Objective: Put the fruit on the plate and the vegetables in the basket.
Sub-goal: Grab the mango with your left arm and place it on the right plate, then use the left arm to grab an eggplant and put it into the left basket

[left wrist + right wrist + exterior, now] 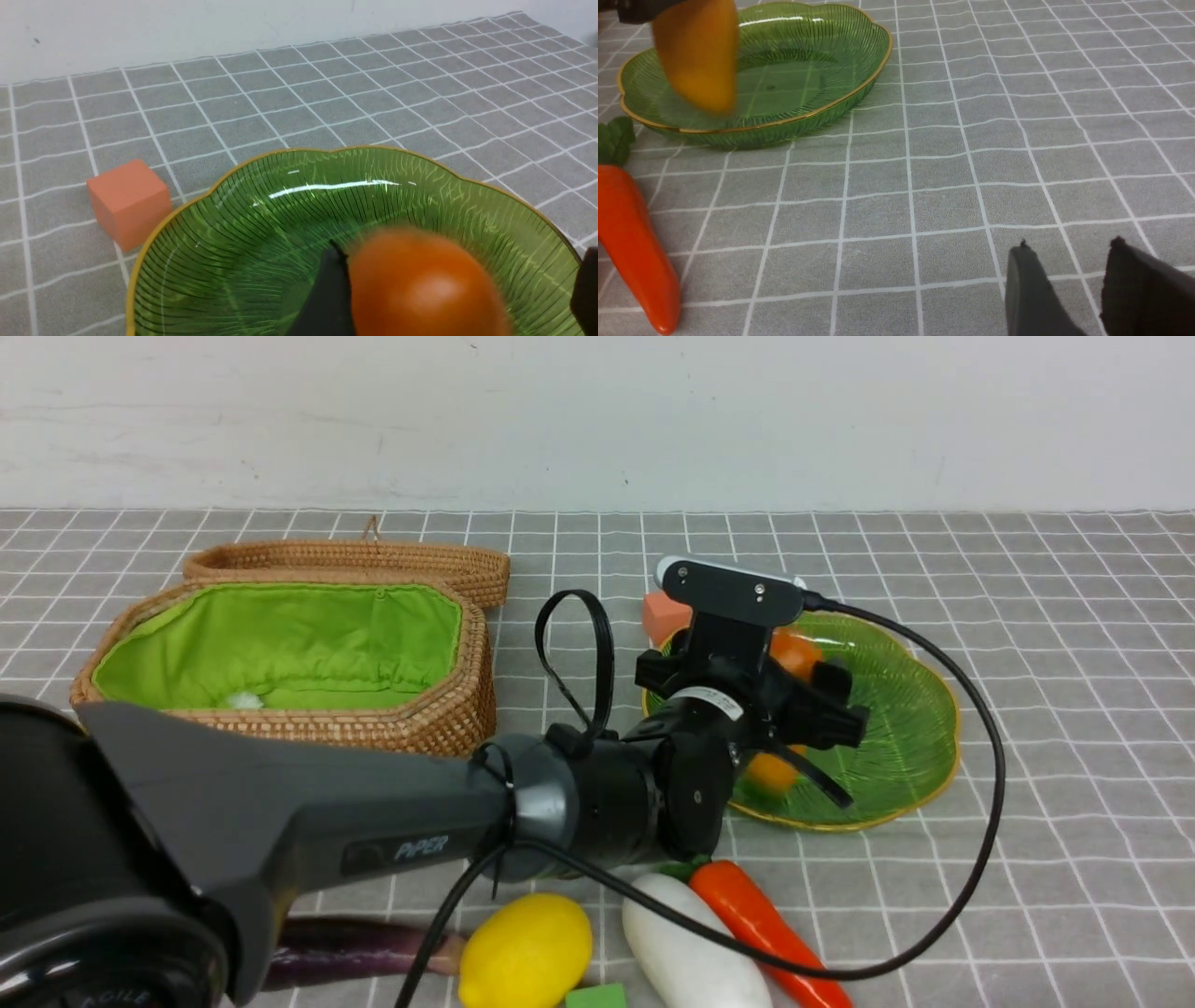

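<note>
The left end effector (pixel 460 261) hangs over the plate (pixel 901 709). Its fingers (pixel 331 289) are spread wider than the mango (pixel 698 60) between them: the fruit sits close against one finger, with a clear gap to the other. The mango is blurred, its lower end inside the plate's rim; I cannot tell whether it touches the glass.

An orange cube (pixel 128 200) sits on the table (pixel 1027 896) ahead-left of this end effector, just beside the plate. Behind it, toward the robot, the carrot (pixel 761 915) and radish (pixel 686 943) lie side by side, with the lemon (pixel 527 952) and eggplant (pixel 345 947) further left. The basket (pixel 439 709) stands open to its left, the lid (pixel 373 560) behind the basket.

The right end effector (pixel 1070 242) hovers low over the table, fingers partly apart with nothing between them. The carrot lies to its left and the plate ahead-left, the carrot nearer.
</note>
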You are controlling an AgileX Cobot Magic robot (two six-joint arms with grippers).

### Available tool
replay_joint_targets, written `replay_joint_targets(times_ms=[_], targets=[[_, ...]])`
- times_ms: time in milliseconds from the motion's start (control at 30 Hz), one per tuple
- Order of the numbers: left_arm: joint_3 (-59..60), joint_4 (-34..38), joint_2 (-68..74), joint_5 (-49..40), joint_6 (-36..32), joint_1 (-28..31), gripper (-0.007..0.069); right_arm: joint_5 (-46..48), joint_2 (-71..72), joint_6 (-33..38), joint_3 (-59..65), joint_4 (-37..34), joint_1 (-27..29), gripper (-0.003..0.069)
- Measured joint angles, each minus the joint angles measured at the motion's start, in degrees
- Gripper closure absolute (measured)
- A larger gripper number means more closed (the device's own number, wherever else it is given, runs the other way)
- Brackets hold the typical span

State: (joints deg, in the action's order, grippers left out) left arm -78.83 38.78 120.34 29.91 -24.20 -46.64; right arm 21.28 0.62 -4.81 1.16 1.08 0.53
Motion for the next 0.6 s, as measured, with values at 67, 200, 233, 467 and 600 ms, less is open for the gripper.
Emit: replay_joint_targets(times_ms=[67,200,233,467,600], targets=[[0.0,0.0,0.0,0.0,0.0,0.0,0.0018,0.0,0.0,0.0,0.0,0.0,0.0,0.0419],[0.0,0.11,-0.05,0.0,-0.07,0.0,0.0044,0.0,0.0,0.0,0.0,0.0,0.0,0.0419],[0.0,0.11,-0.11,0.0,-0.54,0.0,0.0047,0.0,0.0,0.0,0.0,0.0,0.0,0.0419],[0.0,13.03,-7.08,-11.0,-9.27,0.17,0.0052,0.0,0.0,0.0,0.0,0.0,0.0,0.0419],[0.0,21.36,-14.54,-24.19,-26.53,2.31,0.0069,0.0,0.0,0.0,0.0,0.0,0.0,0.0419]])
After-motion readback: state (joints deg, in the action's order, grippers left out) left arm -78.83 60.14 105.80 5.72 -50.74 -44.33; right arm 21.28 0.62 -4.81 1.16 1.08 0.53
